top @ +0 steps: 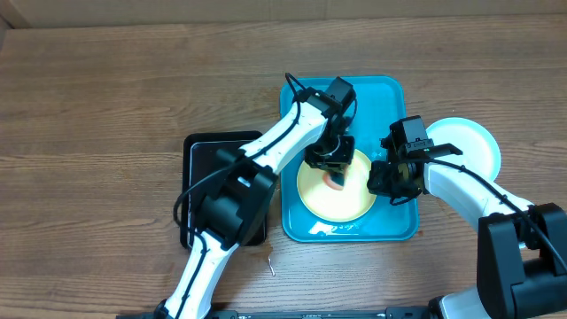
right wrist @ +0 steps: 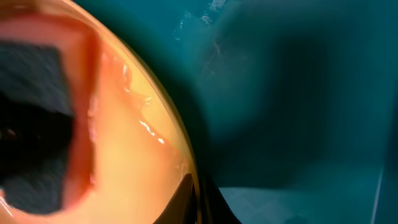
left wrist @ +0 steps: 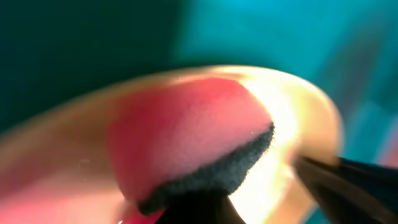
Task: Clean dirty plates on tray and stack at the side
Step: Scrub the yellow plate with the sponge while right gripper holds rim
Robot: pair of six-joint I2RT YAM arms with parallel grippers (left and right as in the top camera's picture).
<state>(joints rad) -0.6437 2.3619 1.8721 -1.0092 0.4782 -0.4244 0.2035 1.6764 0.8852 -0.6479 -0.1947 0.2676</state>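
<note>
1. The plate (top: 350, 202) lies in the half of the tray (top: 390, 93) nearest the robot, yellow-green rim up, and it is directly under the left end effector (top: 330, 161).
2. The left end effector is pinching a pink sponge (left wrist: 186, 137). The sponge's dark scrub layer shows in the wrist view, and it is down on the plate's middle, touching.
3. The right end effector (top: 392, 177) reaches in over the tray's right side and is clamped on the plate's right rim. Its wrist view shows a dark finger (right wrist: 208, 208) against that edge.
4. Here's the relation that matters: the surface to scrub is straight below the left one, so no reach is needed. The right one anchors the rim.
5. My read is that this is the wiping step, with strokes best run across the plate, clear of the pinned edge.
6. The plate is round, so there is no long axis to line up with.
7. A white plate (top: 469, 142) sits off the tray on the table (top: 106, 106), just beside the tray's right edge and nearer the right arm. That is likely the stacking spot.
8. A third plate is not in view.
</note>
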